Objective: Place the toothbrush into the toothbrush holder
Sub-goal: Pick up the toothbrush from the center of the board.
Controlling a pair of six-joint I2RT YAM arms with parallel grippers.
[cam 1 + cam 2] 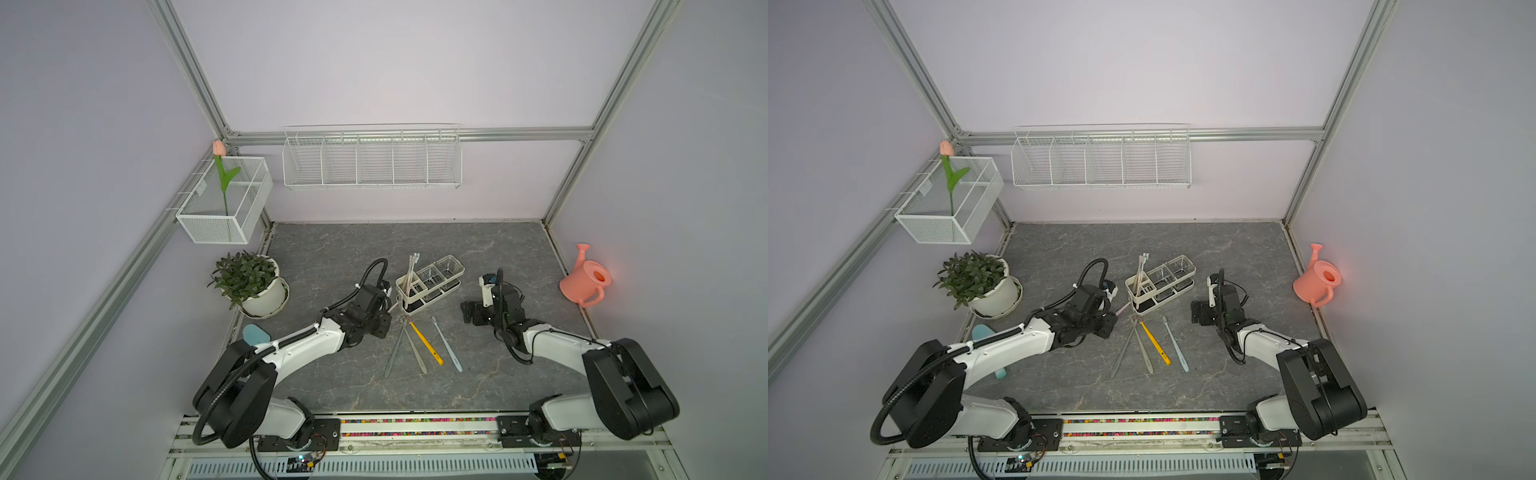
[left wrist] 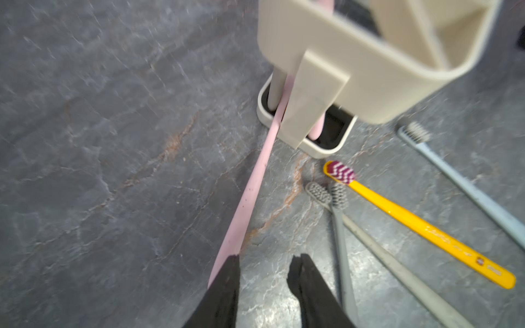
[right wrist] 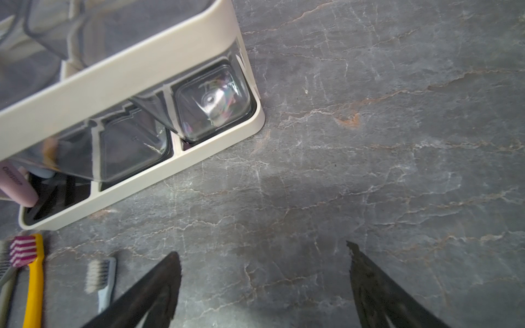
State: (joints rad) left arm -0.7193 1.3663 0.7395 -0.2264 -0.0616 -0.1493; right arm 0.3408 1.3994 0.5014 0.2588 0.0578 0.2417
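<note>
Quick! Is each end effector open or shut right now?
Left end effector: open, gripping nothing; the pink toothbrush lies outside its jaws.
Right end effector: open, empty.

A green plant (image 1: 245, 276) with lots of little leaves sits in a round white pot (image 1: 268, 301) at one side edge of the grey stone desk (image 1: 332, 249). Up above the plant, a white mesh box (image 1: 216, 230) hangs on the side wall. A pink tulip (image 1: 219, 148) with a green stem stands up in that box. Farther back from the plant, a long white wire basket (image 1: 372, 166) hangs on the back wall. Way across from the plant, by the other wall, is a pink watering can (image 1: 584, 282). Just in front of the plant lies a small blue-green thing (image 1: 255, 334), partly hidden.
</note>
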